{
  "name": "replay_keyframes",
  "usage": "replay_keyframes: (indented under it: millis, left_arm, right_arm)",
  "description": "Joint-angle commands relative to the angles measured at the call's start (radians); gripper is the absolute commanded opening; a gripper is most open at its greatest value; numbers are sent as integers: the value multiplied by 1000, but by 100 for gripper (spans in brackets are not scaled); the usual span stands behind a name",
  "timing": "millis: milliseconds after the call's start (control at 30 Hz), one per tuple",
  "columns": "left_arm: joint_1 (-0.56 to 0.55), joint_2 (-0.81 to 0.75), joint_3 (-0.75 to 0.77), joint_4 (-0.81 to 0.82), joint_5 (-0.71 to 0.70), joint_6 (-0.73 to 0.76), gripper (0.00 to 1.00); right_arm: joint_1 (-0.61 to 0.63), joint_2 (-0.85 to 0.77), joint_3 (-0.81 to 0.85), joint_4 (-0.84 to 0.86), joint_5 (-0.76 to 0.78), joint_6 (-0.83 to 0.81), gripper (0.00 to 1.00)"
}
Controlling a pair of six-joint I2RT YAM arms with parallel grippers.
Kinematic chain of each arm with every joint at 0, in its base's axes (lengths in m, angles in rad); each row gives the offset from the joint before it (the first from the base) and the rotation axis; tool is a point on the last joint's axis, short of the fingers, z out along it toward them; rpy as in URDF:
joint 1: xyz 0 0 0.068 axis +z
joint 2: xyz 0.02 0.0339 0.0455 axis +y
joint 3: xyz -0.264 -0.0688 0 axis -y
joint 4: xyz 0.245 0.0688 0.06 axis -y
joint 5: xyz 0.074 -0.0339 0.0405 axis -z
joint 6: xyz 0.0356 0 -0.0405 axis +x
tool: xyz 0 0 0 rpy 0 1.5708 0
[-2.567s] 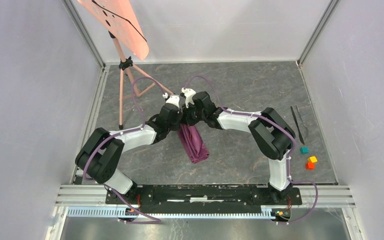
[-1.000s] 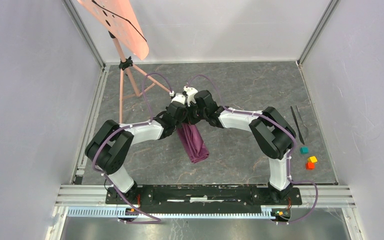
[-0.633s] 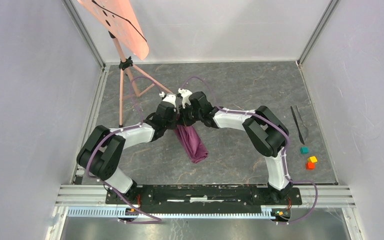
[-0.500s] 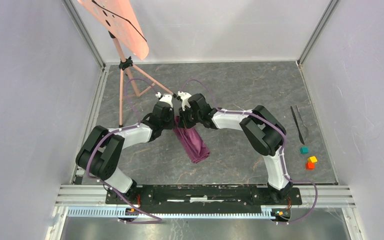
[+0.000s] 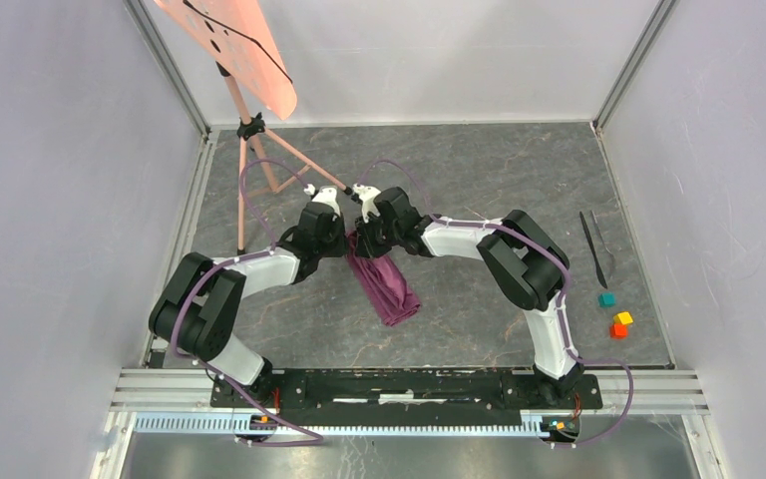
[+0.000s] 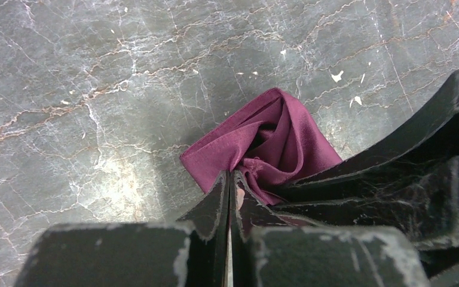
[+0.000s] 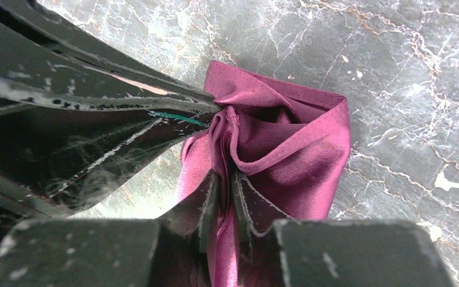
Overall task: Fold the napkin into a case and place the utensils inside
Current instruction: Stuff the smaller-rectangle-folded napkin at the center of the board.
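On the table [image 5: 479, 170]: napkin [image 5: 387, 287] at centre, utensils [image 5: 595, 249] nr right edge w/ cubes [image 5: 615, 314] just in front, stand [image 5: 249, 150] at back-left corner.

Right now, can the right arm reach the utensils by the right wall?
Probably, but not at once: the right gripper is pinching the napkin mid-table. The utensils lie apart, off to its right, and only bare tabletop shows between, so nothing looks to be blocking.
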Motion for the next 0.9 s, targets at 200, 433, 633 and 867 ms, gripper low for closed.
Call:
replay_keyframes:
  millis: [200,433,633,867]
  left_arm:
    - [14,-37,-22,53,21,-29,2]
    - [13,-32,-23,53,25,-27,2]
    - [14,-30,-21,53,31,-27,2]
    - [14,-34,-24,53,39,-29,2]
  right_arm:
    - [8,-36,76,-60,7,-54,36]
    - [8,-19,122,-87,16,-66,42]
    - [8,-5,150,-91,38,-71,45]
    - [8,42,172,-104,43,-60,41]
